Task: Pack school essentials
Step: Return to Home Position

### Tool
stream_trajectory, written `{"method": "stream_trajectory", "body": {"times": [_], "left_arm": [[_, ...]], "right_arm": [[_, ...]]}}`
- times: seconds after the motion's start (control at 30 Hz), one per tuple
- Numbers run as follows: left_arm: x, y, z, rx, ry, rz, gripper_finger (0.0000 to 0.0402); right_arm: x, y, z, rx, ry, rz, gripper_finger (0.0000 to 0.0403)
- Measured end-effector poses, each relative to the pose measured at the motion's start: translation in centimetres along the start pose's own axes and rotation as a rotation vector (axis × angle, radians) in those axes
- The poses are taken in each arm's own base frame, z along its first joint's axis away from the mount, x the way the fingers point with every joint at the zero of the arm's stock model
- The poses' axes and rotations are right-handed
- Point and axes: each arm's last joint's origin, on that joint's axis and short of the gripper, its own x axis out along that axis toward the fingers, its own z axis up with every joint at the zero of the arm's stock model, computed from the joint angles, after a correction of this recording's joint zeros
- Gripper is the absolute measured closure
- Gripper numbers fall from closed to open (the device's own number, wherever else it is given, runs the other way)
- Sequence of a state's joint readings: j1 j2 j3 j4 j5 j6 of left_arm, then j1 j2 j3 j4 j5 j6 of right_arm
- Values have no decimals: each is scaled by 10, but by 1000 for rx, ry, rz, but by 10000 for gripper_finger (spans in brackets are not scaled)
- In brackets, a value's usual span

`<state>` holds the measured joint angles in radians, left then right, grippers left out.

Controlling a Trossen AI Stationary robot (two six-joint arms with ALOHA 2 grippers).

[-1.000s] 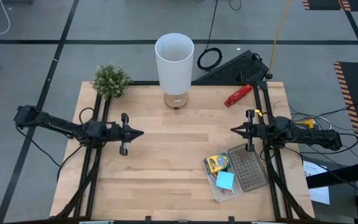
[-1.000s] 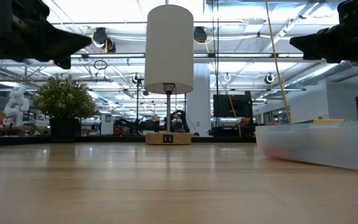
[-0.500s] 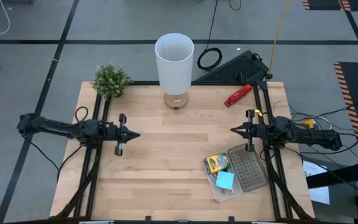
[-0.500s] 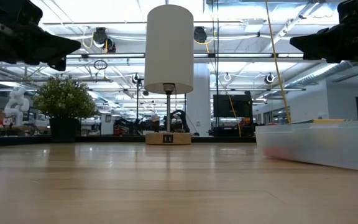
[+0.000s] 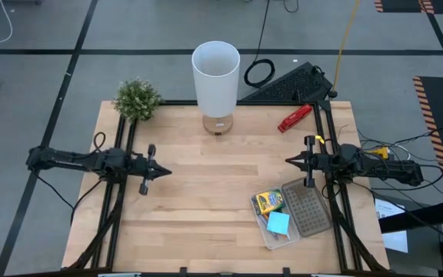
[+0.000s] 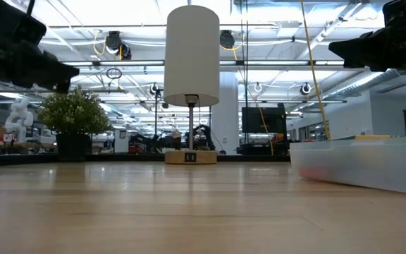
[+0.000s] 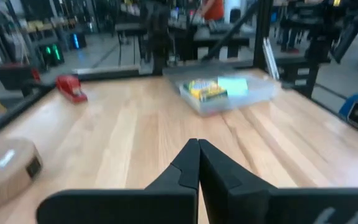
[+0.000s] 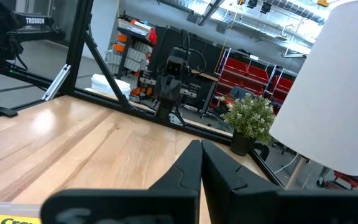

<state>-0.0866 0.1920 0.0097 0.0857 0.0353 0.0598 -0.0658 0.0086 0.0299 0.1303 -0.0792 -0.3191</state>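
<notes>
Overhead and wrist views of the packing scene. A clear plastic case [image 5: 277, 231] lies open near the desk's [image 5: 206, 200] right front corner, holding the yellow-green crayon box [image 5: 268, 201] and the blue sticky-note pad [image 5: 278, 223]; its perforated lid [image 5: 308, 208] lies folded out beside it. Other items in the case cannot be told apart, and no loose stationery but the red stapler-like tool shows elsewhere, so packing appears largely done, with closing perhaps left. The right tool [image 5: 289, 161], fingers pressed together, hangs just behind the case. The left tool [image 5: 164, 171], likewise pressed together, sits over the left half; against the earlier frames it has drawn back leftward. The red stapler-like tool [image 5: 294, 118] rests at the rear.
</notes>
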Motion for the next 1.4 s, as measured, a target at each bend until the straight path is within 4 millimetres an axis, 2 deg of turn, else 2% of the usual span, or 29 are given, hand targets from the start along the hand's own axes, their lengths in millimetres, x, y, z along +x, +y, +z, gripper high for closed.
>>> {"method": "stream_trajectory", "body": {"times": [0.13, 0.5, 0.87, 1.07, 1.4], "left_arm": [[-1, 0, -5, -18, 51, -4, 398], [-13, 4, 8, 44, -119, 40, 399], [-13, 10, 8, 43, -120, 96, 397], [-13, 8, 8, 26, -117, 70, 399], [-13, 8, 8, -34, -117, 78, 364]], "right_arm": [[0, 0, 0, 0, 0, 0, 403], [0, 0, 0, 0, 1, 1, 403], [0, 0, 0, 0, 0, 0, 403], [0, 0, 0, 0, 0, 1, 403], [0, 0, 0, 0, 0, 1, 403]]}}
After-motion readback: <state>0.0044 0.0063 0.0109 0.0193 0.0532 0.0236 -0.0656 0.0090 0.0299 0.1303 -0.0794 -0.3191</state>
